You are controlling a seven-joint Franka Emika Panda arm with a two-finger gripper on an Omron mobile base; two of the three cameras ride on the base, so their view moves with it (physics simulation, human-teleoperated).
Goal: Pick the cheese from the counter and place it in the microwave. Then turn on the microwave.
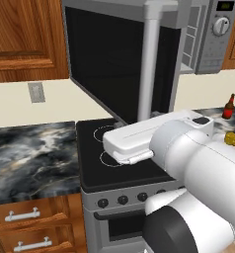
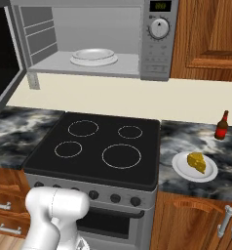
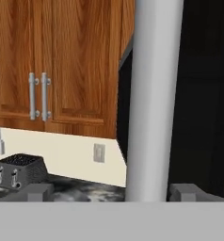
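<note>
The cheese (image 2: pixel 196 161) is a yellow wedge on a small white plate (image 2: pixel 208 175), on the marbled counter (image 2: pixel 186 134) right of the stovetop. The arm partly hides the cheese (image 1: pixel 234 139) in the left base view. The microwave (image 2: pixel 159 44) hangs above the stove with its dark glass door (image 1: pixel 109 59) swung wide open to the left. A white dish (image 2: pixel 93 56) lies inside it. My gripper (image 3: pixel 113 192) is open at the door's silver bar handle (image 3: pixel 154 94). Its fingertips (image 3: pixel 36 190) stand on either side of the bar, not clamped on it.
A brown bottle (image 2: pixel 222 126) with a red label stands behind the plate. The black stovetop (image 2: pixel 96 144) lies under the microwave. A dark toaster (image 3: pixel 20 169) sits on the counter far left. Wooden cabinets (image 3: pixel 62 66) flank the microwave. The open door juts out over the stove.
</note>
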